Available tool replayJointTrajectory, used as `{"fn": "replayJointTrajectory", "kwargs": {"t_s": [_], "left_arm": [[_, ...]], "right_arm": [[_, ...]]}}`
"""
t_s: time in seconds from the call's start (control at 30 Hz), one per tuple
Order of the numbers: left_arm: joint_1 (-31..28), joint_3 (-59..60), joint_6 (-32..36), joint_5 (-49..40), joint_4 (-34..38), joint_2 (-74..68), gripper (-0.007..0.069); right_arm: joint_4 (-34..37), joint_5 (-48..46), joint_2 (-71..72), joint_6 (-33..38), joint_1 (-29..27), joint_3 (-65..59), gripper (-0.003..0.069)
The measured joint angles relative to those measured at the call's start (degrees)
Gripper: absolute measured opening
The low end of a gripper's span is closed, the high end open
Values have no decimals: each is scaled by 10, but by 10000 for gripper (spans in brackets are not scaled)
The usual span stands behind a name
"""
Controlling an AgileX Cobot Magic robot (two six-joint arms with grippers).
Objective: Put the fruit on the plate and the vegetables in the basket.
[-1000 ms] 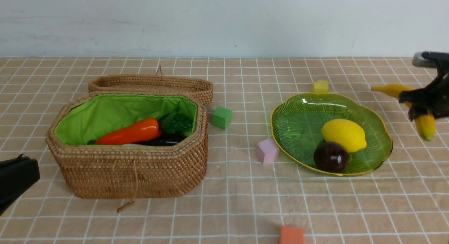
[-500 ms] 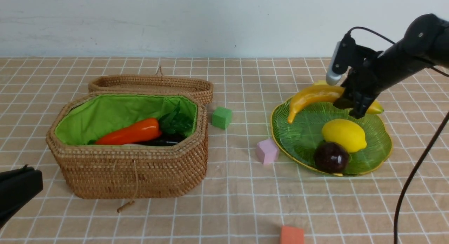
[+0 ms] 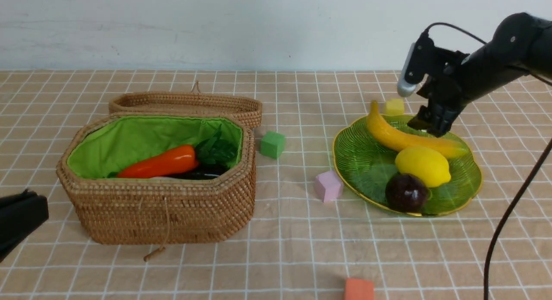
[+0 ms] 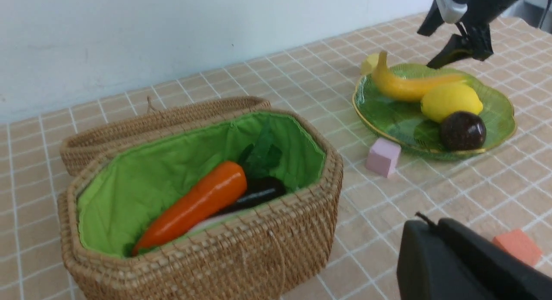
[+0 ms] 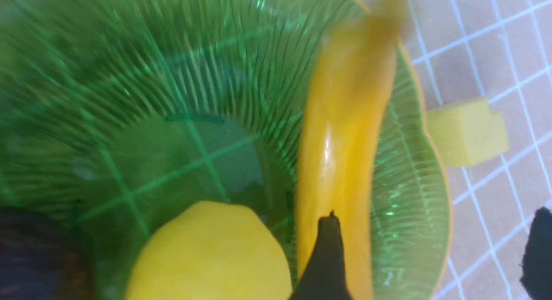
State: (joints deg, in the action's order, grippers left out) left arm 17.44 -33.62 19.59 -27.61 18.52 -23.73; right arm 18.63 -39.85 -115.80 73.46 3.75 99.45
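Lying curved on plate (image 3: 353,162): glossy banana (image 3: 405,136).

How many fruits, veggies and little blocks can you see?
Fruits: 3, the banana, lemon and mangosteen, all on the plate.
Veggies showing: 3, the carrot, eggplant and a sliver of radish in the basket.
Blocks: 4, green, pink, yellow, orange.
Total: 10.

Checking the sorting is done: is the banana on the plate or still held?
On the plate. The banana lies across the green plate behind the lemon; the right gripper stands open above it.
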Motion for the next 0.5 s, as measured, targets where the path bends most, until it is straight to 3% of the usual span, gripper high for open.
{"fn": "replayJointTrajectory", "kwargs": {"t_s": [0.03, 0.13, 0.2, 0.33, 0.5], "left_arm": [[0, 0, 0, 14, 0, 0, 17], [0, 0, -2, 55, 0, 2, 15], [0, 0, -2, 64, 1, 8, -1], [0, 16, -2, 64, 10, 76, -13], [0, 82, -2, 45, 37, 190, -13]], "right_arm": [[0, -9, 15, -27, 0, 0, 558], [-2, -75, 110, -213, -2, -1, 420], [-2, -125, 151, -293, -8, -1, 317], [-3, -236, 249, -419, -29, -42, 29], [-6, -275, 364, -483, -34, -184, 2]]}}
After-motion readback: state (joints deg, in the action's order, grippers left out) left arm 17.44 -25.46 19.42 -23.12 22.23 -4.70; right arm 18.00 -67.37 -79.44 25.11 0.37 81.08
